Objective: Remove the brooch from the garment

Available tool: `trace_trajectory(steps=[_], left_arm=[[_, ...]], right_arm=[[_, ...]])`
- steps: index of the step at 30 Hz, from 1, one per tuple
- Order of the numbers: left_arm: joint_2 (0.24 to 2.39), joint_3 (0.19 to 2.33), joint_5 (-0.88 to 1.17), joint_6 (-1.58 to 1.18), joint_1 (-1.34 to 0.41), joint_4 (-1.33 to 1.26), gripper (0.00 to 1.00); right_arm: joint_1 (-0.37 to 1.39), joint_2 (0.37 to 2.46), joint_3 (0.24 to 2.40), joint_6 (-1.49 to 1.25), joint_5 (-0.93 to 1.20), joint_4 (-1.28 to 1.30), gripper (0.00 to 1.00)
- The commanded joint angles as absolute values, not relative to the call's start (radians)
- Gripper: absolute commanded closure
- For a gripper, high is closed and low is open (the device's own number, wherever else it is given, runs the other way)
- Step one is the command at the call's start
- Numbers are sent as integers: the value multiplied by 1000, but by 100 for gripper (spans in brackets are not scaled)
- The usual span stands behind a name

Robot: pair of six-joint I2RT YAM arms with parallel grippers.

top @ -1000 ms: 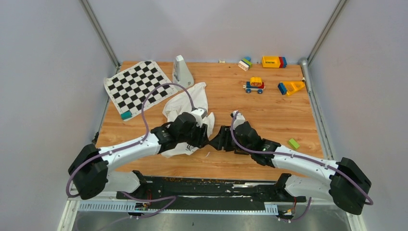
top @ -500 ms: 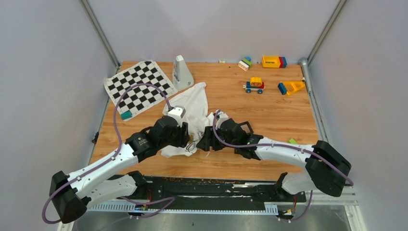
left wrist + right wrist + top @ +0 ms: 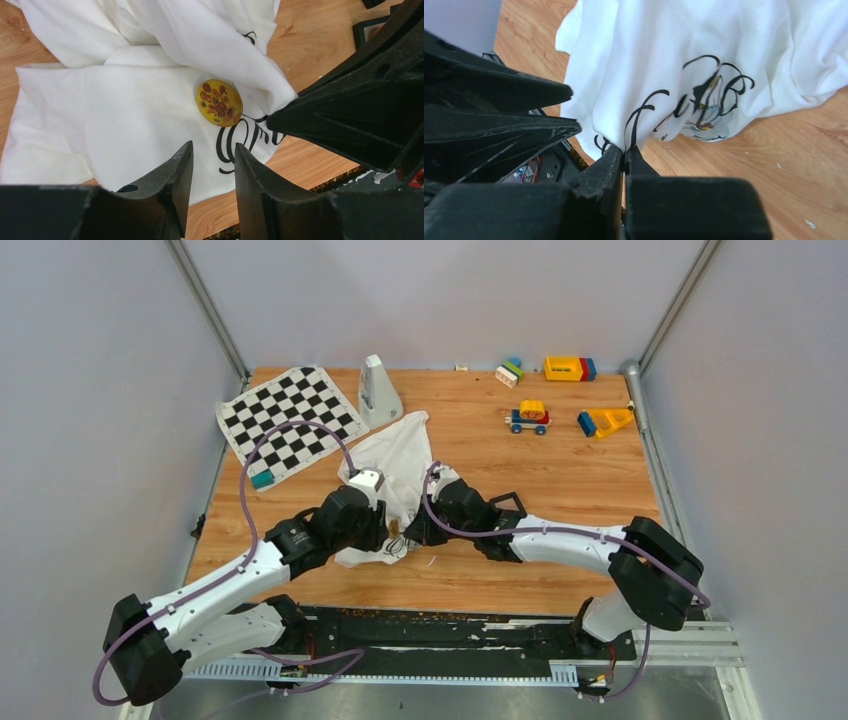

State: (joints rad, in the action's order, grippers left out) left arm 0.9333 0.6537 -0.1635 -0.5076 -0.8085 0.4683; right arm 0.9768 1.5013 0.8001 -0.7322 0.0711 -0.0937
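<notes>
A white garment [image 3: 395, 458] with black script lies crumpled on the wooden table. A round yellow brooch [image 3: 219, 102] with red flowers is pinned to it; it shows from above as a small yellow spot [image 3: 394, 528]. My left gripper [image 3: 212, 150] is open and empty, its tips just short of the brooch. My right gripper [image 3: 625, 151] is shut on a fold of the garment [image 3: 704, 65] and holds the cloth up beside the brooch; it shows in the left wrist view [image 3: 295, 117] too.
A checkerboard mat [image 3: 285, 418] with a teal block [image 3: 262, 479] lies at the back left. A white metronome-shaped object [image 3: 378, 388] stands behind the garment. Toy blocks and a toy car [image 3: 528, 417] lie at the back right. A green block [image 3: 610, 538] lies at the right.
Both grippers have moved left and slightly further apart over the garment's near edge. The right gripper now pinches the cloth next to the brooch.
</notes>
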Motion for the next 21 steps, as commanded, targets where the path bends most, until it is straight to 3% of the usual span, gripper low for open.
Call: trace_trajectory(steps=[1,17,21], left_arm=[[913,643,-142,-496,-804,402,56],[910,639,-30,-492,-805,349,44],[963,647,-67,-496,-804,382,45]], right_arm=[[1016,1404,795,-700,63,-150,100],[1068,1359,797,-674,96,-130,100],[1068,1367,801,-688,92,-128,100]])
